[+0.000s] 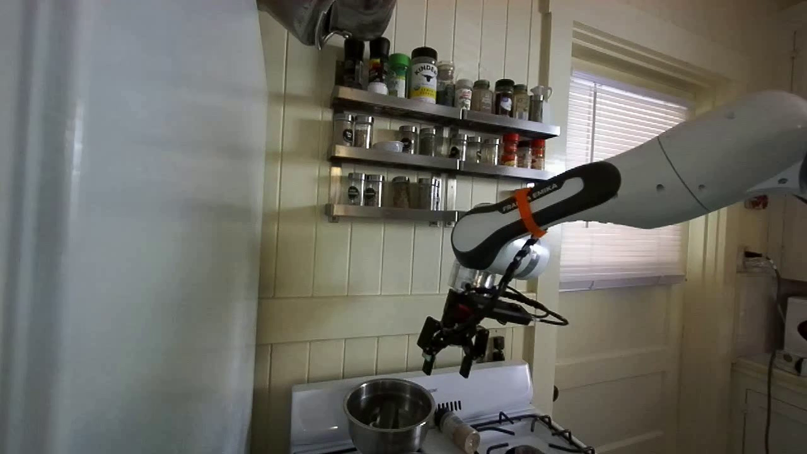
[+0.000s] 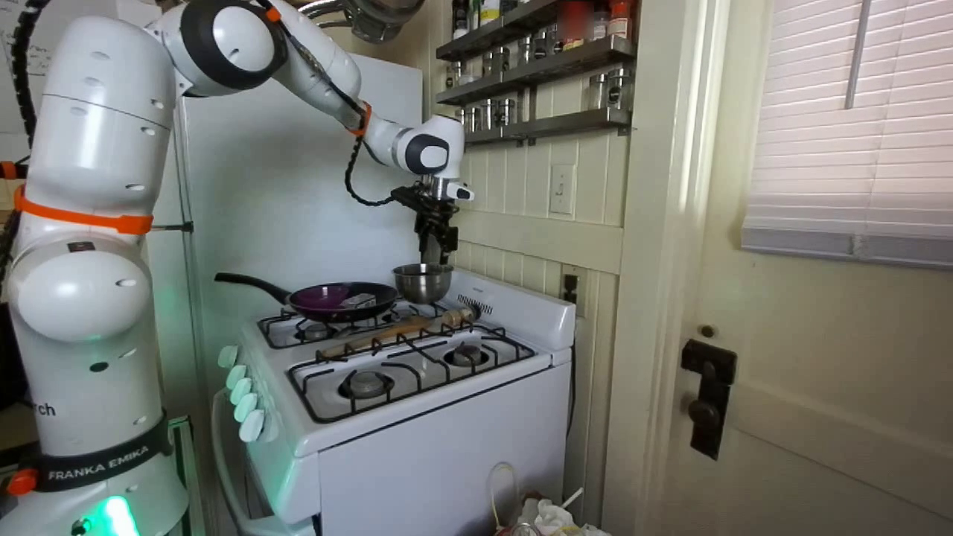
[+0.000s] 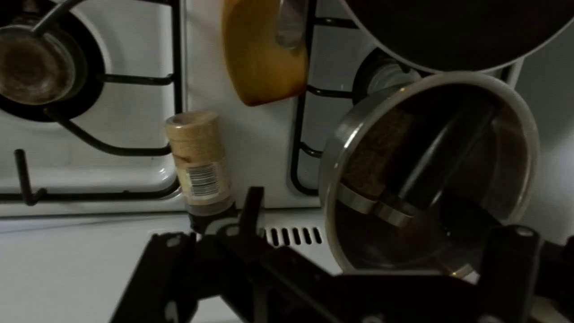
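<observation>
I have the end effector (image 1: 447, 371) with its fingers spread wide, and I see nothing held between them. It hangs in the air over the rear part of the stove (image 2: 447, 447), pointing down. The nearest thing to it is the metal bowl (image 1: 386, 437), which stands on the stove close to the backguard (image 1: 321, 413). In an exterior view the bowl is lower than the fingertips and offset toward the left of the picture; in the wrist view most of it fills the space between the two fingers, shifted toward the finger at the picture's right. Inside it I see what looks like a jar with brown contents (image 3: 379, 152) and, beside this, a long dark object (image 3: 446, 150); both have the long axis oblique to the line joining the fingers. Outside the bowl, a bottle (image 3: 202, 166) lies on its side, dark cap toward the backguard. Its long axis is almost square to that same line, and it appears near the other finger. How high the fingertips are above the rim, I cannot tell exactly.
</observation>
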Tool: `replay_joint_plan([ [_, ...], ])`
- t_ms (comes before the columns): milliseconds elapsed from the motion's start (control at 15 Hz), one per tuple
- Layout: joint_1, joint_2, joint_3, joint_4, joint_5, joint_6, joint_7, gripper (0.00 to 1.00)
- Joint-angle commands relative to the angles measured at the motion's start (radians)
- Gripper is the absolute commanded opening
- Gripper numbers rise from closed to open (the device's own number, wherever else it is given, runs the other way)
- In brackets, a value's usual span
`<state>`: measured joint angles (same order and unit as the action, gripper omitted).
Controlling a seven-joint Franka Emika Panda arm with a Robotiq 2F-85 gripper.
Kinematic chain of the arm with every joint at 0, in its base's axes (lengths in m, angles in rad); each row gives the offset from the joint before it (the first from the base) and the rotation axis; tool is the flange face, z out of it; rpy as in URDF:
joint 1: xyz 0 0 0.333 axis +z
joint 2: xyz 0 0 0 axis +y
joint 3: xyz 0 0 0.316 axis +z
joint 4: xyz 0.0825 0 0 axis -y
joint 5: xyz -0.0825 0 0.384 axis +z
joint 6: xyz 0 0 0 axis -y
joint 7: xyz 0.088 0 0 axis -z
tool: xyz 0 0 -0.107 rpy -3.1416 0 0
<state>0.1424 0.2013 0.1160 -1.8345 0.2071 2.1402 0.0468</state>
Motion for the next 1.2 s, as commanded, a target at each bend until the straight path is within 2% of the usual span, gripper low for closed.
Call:
replay_joint_plan([
  [0, -0.041, -0.149, 0.000, -0.223, 0.001, 0.123, -0.202, 1.00],
  [133, -0.065, -0.189, -0.007, -0.288, 0.053, 0.196, -0.323, 1.00],
  [200, -0.077, -0.181, -0.009, -0.289, 0.119, 0.222, -0.397, 1.00],
  [267, -0.058, -0.135, -0.008, -0.215, 0.046, 0.162, -0.285, 1.00],
  [467, -0.075, -0.158, -0.017, -0.252, 0.096, 0.192, -0.372, 1.00],
  [600, -0.080, -0.119, -0.020, -0.218, 0.089, 0.195, -0.393, 1.00],
  [733, -0.086, -0.101, -0.031, -0.215, 0.051, 0.183, -0.351, 1.00],
  [1133, -0.089, -0.013, -0.036, -0.182, 0.047, 0.185, -0.276, 1.00],
])
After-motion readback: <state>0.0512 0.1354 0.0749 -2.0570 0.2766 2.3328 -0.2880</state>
